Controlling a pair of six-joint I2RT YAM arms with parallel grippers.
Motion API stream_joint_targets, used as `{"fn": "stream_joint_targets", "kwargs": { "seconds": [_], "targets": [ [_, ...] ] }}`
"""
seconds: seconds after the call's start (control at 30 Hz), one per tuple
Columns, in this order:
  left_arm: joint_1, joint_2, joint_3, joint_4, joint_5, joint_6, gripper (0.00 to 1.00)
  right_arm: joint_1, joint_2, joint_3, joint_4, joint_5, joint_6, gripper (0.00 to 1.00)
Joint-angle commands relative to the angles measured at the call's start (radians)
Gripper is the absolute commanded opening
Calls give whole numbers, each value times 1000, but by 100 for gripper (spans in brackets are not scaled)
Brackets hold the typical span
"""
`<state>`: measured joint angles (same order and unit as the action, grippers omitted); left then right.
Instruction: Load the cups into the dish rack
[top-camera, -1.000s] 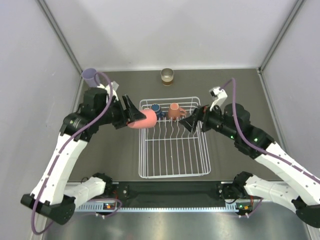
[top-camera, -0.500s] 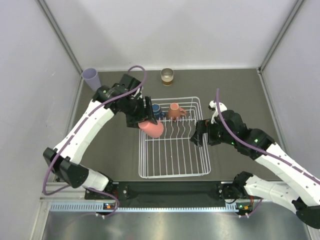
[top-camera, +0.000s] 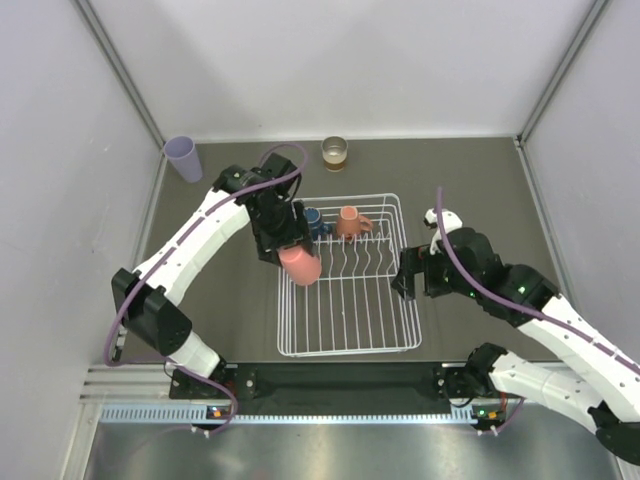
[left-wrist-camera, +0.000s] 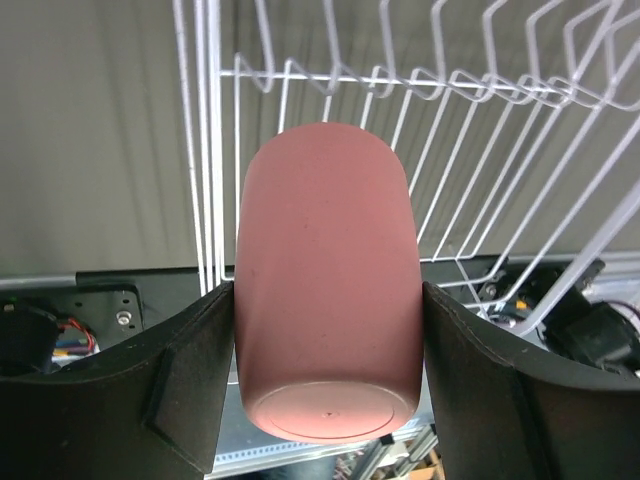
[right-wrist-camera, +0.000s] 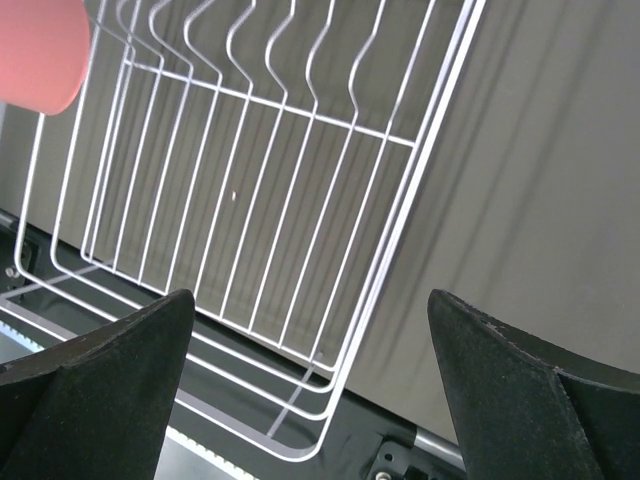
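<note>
My left gripper (top-camera: 297, 262) (left-wrist-camera: 327, 300) is shut on the pink tumbler (top-camera: 301, 267) (left-wrist-camera: 325, 270), with its fingers (left-wrist-camera: 190, 370) pressing both sides. The tumbler hangs over the left part of the white wire dish rack (top-camera: 345, 351) (left-wrist-camera: 480, 120), base toward the wrist camera and mouth toward the wires. A dark blue mug (top-camera: 312, 218) and a terracotta mug (top-camera: 349, 222) sit at the rack's far end. On the table behind the rack stand a lavender tumbler (top-camera: 182, 157) and a shiny brownish cup (top-camera: 334, 152). My right gripper (top-camera: 405, 272) (right-wrist-camera: 310, 300) is open and empty over the rack's right rail (right-wrist-camera: 400, 230).
Grey walls close in the table on the left, right and back. The arm bases and a metal rail (top-camera: 340, 410) run along the near edge. A corner of the pink tumbler (right-wrist-camera: 35, 50) shows in the right wrist view.
The left arm has swung the pink tumbler from outside the rack's left rail to over its left part, mouth tipped downward. The right gripper drew back from the terracotta mug toward the near right.
</note>
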<state>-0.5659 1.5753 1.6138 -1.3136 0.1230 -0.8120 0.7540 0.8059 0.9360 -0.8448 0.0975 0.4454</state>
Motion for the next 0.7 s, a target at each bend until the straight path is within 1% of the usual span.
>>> {"fn": "stream_joint_targets", "kwargs": {
  "seconds": [0.0, 0.13, 0.23, 0.67],
  "targets": [
    [-22, -9, -32, -29, -55, -91, 0, -5, -30, -31, 16, -2, -7, 100],
    [-46, -18, -100, 37, -89, -136, 0, -7, -43, -46, 24, -12, -2, 100],
    [-61, -15, -137, 91, -66, -164, 0, -5, -50, -49, 24, -13, -4, 100],
    [-92, -8, -190, 154, -103, -200, 0, -5, -53, -52, 32, -7, -10, 100]
  ]
}}
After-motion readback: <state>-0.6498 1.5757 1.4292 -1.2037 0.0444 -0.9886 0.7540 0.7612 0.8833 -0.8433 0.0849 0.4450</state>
